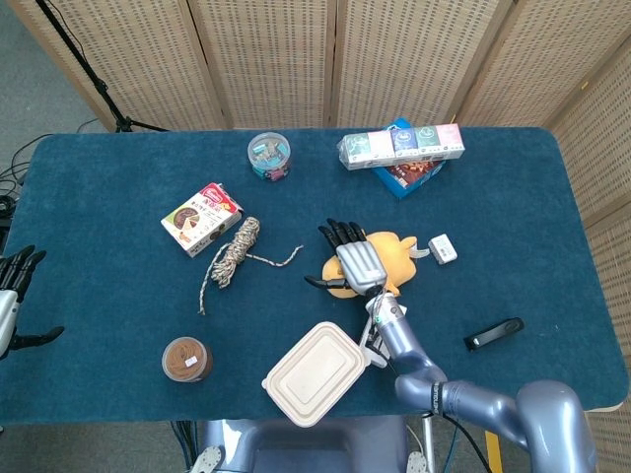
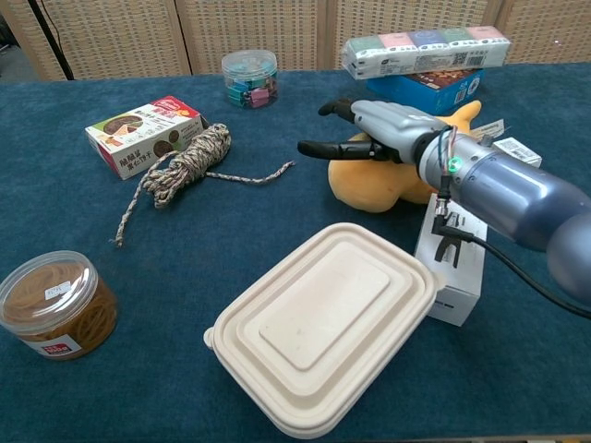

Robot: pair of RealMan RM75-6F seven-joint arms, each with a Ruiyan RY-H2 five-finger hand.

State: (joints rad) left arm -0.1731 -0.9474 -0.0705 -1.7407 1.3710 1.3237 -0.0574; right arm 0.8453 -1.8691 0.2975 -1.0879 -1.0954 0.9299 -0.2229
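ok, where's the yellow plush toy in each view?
Head view: yellow plush toy at table centre, partly under the right hand.
Chest view: right of centre, behind the hand.
Shared landmark: beige lidded food container, on the near side of the toy in both.

1. The right hand [image 1: 359, 264] hovers over the left part of the yellow plush toy [image 1: 391, 258], fingers spread.
2. The beige lidded food container [image 2: 325, 323] lies in front of the toy, with the white carton printed with a black tool [image 2: 452, 257] just to its right.
3. The coiled speckled rope [image 1: 234, 250] lies left of the toy; the flat cake box [image 1: 201, 217] sits just beyond it.
4. The left hand [image 1: 12, 296] hovers over the table's left end.
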